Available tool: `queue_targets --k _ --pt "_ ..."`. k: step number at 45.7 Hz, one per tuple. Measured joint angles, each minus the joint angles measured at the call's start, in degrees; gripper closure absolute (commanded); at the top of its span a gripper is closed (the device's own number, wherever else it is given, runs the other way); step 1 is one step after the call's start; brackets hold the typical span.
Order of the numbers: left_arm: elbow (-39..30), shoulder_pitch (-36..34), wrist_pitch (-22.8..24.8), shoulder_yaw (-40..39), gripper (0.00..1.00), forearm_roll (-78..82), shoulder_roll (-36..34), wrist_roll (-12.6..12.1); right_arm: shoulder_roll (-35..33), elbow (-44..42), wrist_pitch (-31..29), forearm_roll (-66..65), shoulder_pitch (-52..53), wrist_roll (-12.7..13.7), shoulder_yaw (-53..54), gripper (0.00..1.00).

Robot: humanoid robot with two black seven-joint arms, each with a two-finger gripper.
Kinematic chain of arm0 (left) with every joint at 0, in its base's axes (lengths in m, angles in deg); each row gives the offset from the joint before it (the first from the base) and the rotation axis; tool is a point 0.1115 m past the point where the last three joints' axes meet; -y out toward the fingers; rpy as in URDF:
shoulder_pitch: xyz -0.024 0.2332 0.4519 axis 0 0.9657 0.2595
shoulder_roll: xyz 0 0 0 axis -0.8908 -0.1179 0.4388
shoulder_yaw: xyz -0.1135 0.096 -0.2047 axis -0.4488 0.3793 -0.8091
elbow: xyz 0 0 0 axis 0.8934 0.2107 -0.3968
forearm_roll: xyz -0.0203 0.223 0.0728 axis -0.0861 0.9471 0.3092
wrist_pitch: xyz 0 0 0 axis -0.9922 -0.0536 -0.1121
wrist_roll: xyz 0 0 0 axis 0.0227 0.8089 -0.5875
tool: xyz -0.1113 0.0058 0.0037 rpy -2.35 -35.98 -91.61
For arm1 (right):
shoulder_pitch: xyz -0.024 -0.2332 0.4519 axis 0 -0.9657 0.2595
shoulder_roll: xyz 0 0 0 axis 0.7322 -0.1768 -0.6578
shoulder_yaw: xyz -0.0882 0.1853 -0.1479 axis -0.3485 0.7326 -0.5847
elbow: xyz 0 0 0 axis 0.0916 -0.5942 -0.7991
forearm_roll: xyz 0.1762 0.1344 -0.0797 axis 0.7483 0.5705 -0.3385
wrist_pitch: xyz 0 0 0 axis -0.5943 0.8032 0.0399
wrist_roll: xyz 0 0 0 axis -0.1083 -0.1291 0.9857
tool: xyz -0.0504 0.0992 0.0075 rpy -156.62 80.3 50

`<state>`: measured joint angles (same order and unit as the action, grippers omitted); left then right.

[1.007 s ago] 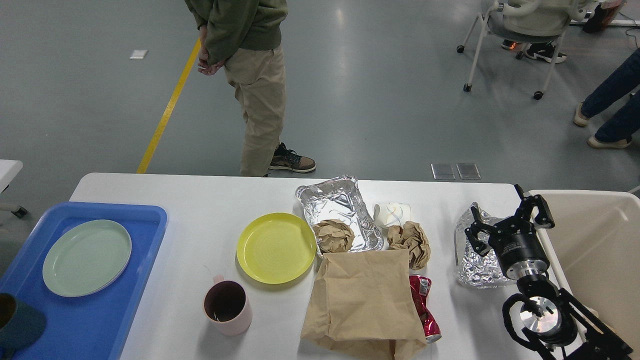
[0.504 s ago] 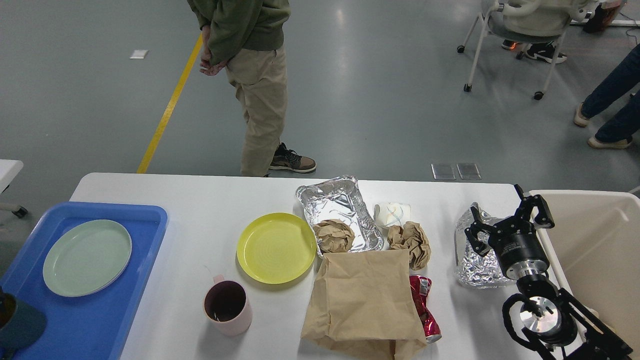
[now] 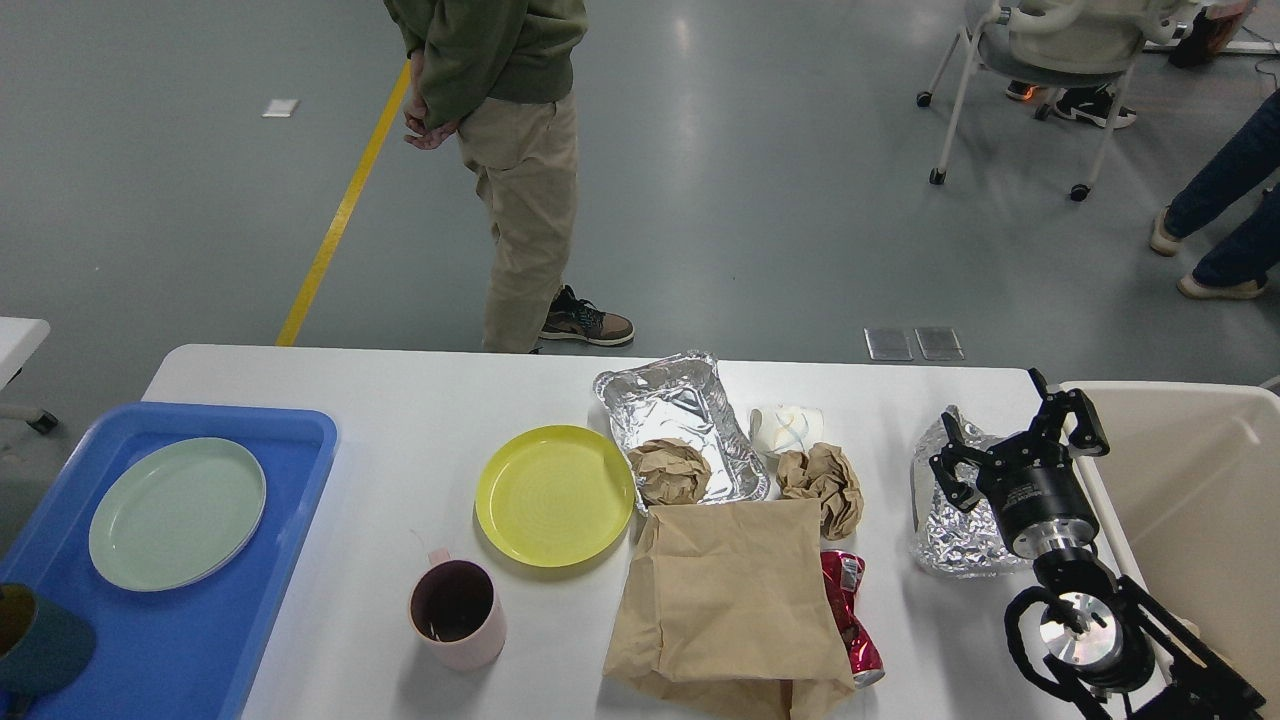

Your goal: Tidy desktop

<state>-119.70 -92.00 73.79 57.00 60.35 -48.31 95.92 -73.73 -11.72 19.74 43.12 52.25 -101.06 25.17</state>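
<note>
The desktop [image 3: 400,400] is filling the lower half of the head view, white and wide, its far edge lying toward a person [image 3: 510,150] standing on the grey floor. A blue tray [image 3: 290,470] is resting on its left end, and a green plate [image 3: 177,513] is being carried in that tray. Near the middle a yellow plate [image 3: 555,495] is sitting, with a pink mug [image 3: 457,614] in front of it. Just right of the yellow plate a foil tray [image 3: 680,415] is being occupied by a paper ball [image 3: 669,471]. A white cup [image 3: 787,429] is lying on its side beside the tray, touching a second paper wad [image 3: 822,483]. A flat paper bag [image 3: 730,600] is lying at the near edge, with a crushed red can [image 3: 848,615] against its right side. Further right, crumpled foil [image 3: 950,535] is being partly hidden by the right gripper [image 3: 1020,445], whose fingers are being held wide apart with nothing between them. A beige bin [image 3: 1200,480] is standing beyond the right end. The left gripper is not being shown.
</note>
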Motion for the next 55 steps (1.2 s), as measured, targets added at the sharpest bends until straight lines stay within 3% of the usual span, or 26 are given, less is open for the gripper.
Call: queue_targets --k 13,22,32,44,47,55 --pt "-18.94 -34.41 -0.01 30.72 0.05 -7.79 3.21 0.06 0.00 0.00 0.00 0.00 0.00 0.00 -0.01 0.00" --pt "-28.88 -54.10 4.28 43.43 0.04 -12.97 18.42 -0.01 0.00 0.00 0.00 0.00 0.00 0.00 -0.02 0.00" --pt "-38.23 -69.95 11.56 45.24 0.04 -19.75 33.50 -0.13 0.00 0.00 0.00 0.00 0.00 0.00 -0.02 0.00" --pt "-51.09 -83.42 12.55 38.53 0.04 -30.83 45.57 -1.67 0.00 0.00 0.00 0.01 0.00 0.00 -0.02 0.00" --pt "-53.69 -85.56 12.22 37.37 0.04 -35.02 47.67 -3.41 0.00 0.00 0.00 0.01 0.00 0.00 -0.02 0.00" --pt "-59.96 -90.21 7.94 36.77 0.04 -44.21 50.29 -11.21 0.00 -0.04 0.00 0.00 0.00 0.00 -0.02 0.00"
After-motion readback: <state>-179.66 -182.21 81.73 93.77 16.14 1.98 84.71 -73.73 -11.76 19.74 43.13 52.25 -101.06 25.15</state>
